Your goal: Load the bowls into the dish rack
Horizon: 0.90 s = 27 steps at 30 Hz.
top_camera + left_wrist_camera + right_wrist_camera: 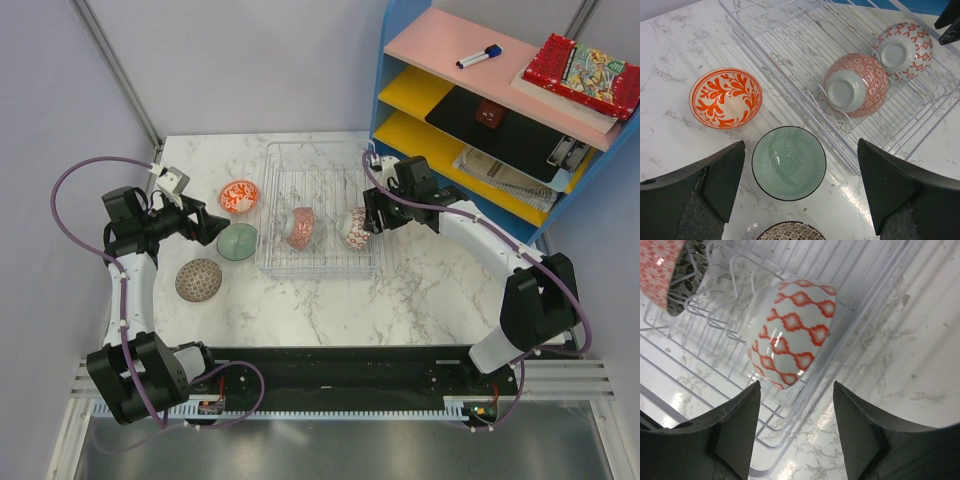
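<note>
Right gripper (796,390) open, jaws spread at the right side of the rack (325,175), tips just short of the diamond bowl (792,335); can't tell if one tip grazes its rim. Diamond bowl stands on edge inside the rack, right half, against the wire prongs. Pink bowl (855,85) also on edge inside the rack, middle; cropped at the right wrist view's top-left corner. Left gripper (801,150) wide open, holding nothing, left of the rack, above the green bowl (788,162); its height over the bowl is unclear. Green bowl upright, just left of the rack. Orange bowl (726,97) upright, left of the rack, farther back. Brown bowl (198,280) left of the rack, nearer the arm bases; only its rim shows in the left wrist view, and I can't tell which way up. Shelf (395,60) behind the rack's right corner, cut off by the frame.
</note>
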### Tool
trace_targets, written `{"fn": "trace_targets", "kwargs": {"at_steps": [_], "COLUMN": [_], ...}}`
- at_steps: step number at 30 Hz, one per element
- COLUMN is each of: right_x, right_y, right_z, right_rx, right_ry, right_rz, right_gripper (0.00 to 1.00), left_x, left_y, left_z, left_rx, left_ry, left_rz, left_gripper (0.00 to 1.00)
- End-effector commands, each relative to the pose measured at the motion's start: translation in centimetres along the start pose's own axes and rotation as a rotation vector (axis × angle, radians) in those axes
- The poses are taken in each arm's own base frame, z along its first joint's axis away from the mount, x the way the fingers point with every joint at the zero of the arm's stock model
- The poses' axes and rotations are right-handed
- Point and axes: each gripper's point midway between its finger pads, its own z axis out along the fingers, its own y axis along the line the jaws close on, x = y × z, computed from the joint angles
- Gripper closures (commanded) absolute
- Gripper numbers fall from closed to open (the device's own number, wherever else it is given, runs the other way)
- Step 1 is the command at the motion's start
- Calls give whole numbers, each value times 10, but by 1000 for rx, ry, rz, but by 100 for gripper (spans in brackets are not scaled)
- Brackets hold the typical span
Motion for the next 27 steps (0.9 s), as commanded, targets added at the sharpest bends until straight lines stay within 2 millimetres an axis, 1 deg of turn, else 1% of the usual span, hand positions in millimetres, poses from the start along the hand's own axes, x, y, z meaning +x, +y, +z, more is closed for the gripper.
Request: {"fn": "trace_targets", "kwargs": {"at_steps": [1,3,5,7,8,11,14,15,20,24,27], "right_x": [-10,-18,-29,-36,-38,-35,-24,-19,6,21,24], "right_y": [-21,-23,-21,-25,-25,-26,-24,-23,-32,-33,-28], "right_z": [-28,-32,-38,-42,-43,-42,-36,-36,-30,-22,-16], "right_rx": [124,143,143,172,172,177,148,141,175,162,133], "right_ry": [-9,-32,-68,-86,-92,-89,-59,-38,42,84,99], "right_rz": [-33,-40,-61,-64,-75,-76,-97,-114,-130,-124,-115], "right_gripper": [33,33,34,34,34,35,38,41,48,50,50], "left_x": [-8,-8,-9,-10,-9,-8,-3,-1,12,25,31], "left_y": [-2,0,1,4,3,1,-2,-4,-18,-26,-30], "left_z": [-2,0,1,1,1,2,3,3,0,1,7], "left_rx": [12,21,24,18,21,29,36,39,49,54,60], "left_ry": [-23,-23,-21,-21,-20,-21,-15,-14,1,25,50], "left_rz": [33,31,25,28,27,33,25,24,47,56,75], "left_gripper": [0,0,0,0,0,0,0,0,0,0,0]}}
